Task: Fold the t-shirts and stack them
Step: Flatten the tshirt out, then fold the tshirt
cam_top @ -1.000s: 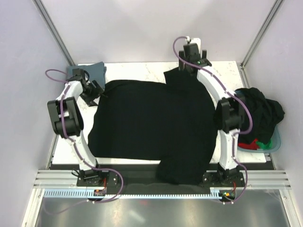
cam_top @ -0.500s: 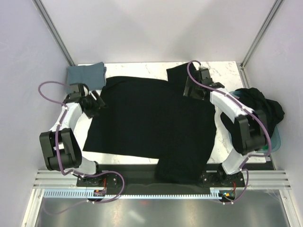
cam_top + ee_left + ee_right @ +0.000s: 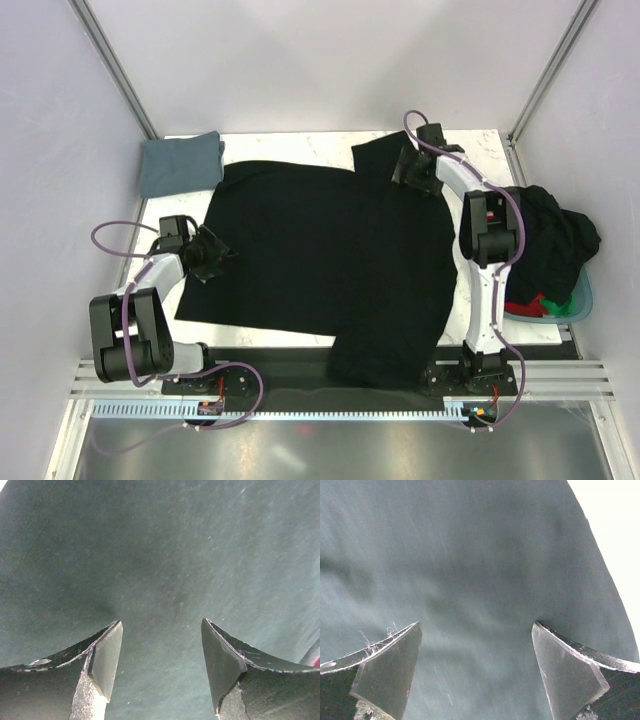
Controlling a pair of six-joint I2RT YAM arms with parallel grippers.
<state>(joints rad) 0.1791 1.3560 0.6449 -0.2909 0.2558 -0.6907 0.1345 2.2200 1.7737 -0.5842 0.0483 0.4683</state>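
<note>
A large black t-shirt [image 3: 320,250] lies spread flat over the table, one sleeve hanging over the near edge. My left gripper [image 3: 214,258] sits at the shirt's left edge, jaws open, with dark fabric [image 3: 165,555] below the left gripper [image 3: 161,622] and nothing pinched. My right gripper [image 3: 408,172] is at the shirt's far right shoulder beside the sleeve [image 3: 372,155], open over the cloth [image 3: 470,555] under the right gripper [image 3: 476,625]. A folded slate blue-grey t-shirt [image 3: 180,162] lies at the far left corner.
A light blue tub [image 3: 588,288] at the right edge holds a heap of black clothes [image 3: 548,232] with some red cloth [image 3: 524,306]. Bare white tabletop [image 3: 300,146] shows along the far side. Grey walls and metal posts enclose the table.
My left arm has swung from the far left corner toward the near side along the shirt's left edge, its jaws narrowing slightly. The right gripper came down onto the shirt's far right shoulder.
</note>
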